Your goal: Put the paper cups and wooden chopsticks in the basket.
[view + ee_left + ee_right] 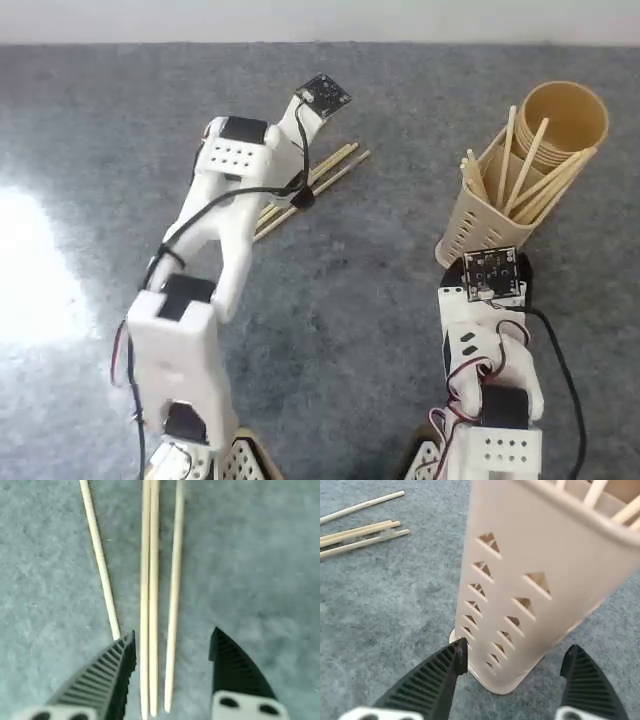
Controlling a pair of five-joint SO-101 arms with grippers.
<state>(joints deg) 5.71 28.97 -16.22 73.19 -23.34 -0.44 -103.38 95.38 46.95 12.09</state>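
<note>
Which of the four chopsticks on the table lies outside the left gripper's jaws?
The slanted chopstick, set apart; the other three chopsticks run straight between the open jaws of the left gripper.

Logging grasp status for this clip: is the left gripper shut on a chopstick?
No, the left gripper is open, with the chopsticks lying loose between its jaws.

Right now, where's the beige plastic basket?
High view, right side: the beige perforated plastic basket sits ahead of the open right hand, which straddles its base.
</note>
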